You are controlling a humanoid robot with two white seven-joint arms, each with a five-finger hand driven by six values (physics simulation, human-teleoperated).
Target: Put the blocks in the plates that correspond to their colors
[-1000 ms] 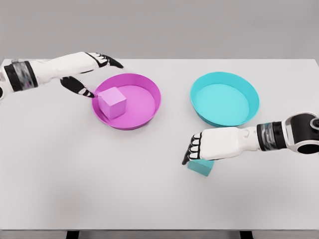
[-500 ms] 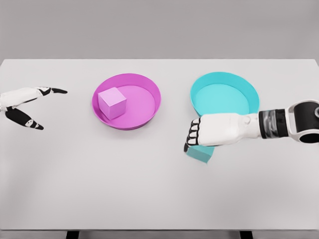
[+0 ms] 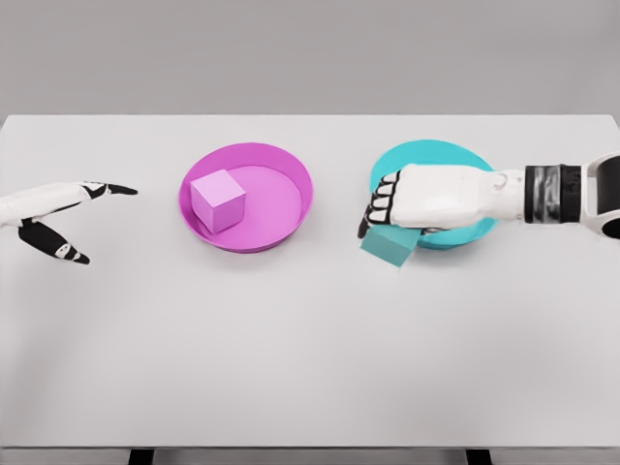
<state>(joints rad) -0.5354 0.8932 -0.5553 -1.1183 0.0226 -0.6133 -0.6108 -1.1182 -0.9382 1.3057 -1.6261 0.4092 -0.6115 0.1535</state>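
While the right hand [image 3: 402, 208] reaches in from the picture's right edge, its fingers curl down around the top of the teal block [image 3: 387, 246], gripping it so that the block hangs tilted beneath the palm. Hand and block sit over the near-left rim of the teal plate [image 3: 475, 160], the block overlapping that rim rather than lying inside the dish; whether it touches the rim cannot be told. Most of the plate's floor is hidden behind the white palm and forearm. Well apart to the left, the magenta plate [image 3: 291, 170] rests on the white table [image 3: 291, 358], and the pink block [image 3: 216, 200] stands flat inside it, toward the plate's left side. Farther left, near the table's edge, the left hand [image 3: 58, 215] enters from the picture's left, its dark-tipped fingers spread, one pointing toward the magenta plate and the thumb angled down, holding nothing and clear of both plates.
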